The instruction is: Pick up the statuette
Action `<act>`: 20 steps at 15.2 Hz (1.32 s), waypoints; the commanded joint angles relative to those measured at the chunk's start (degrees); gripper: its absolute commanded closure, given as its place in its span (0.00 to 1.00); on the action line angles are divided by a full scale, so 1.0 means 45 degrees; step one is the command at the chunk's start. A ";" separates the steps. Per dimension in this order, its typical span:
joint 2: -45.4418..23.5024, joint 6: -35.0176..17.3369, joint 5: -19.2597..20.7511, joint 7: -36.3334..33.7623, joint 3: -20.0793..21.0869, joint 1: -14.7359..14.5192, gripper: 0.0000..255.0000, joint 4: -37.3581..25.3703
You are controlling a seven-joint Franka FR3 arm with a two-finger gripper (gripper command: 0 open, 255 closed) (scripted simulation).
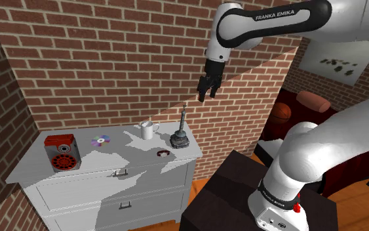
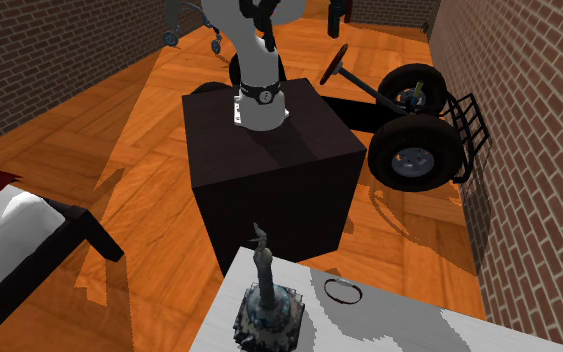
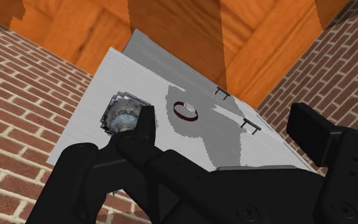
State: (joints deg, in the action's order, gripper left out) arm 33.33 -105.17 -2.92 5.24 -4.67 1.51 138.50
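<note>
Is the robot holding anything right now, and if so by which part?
Nothing is held. The open gripper hangs in the air, clear of the statuette, which stands on the white dresser.

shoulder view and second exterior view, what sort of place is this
Probably a bedroom or spare room in a house: a pale chest of drawers against a brick wall, a bed on the wooden floor, and a go-kart parked indoors.
</note>
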 commanded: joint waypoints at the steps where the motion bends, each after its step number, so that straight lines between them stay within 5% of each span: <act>1: -0.0760 -0.0864 0.0022 0.0279 -0.0234 0.0066 0.00 -0.0064; 11: -0.5064 -0.4217 -0.0612 0.1902 -0.1371 0.0231 0.00 -0.1649; 20: -0.8748 -0.5892 -0.2096 0.3515 -0.1869 0.0520 0.00 -0.3977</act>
State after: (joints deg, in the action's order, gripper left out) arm -5.01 -130.93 -11.83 20.66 -13.10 3.79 120.99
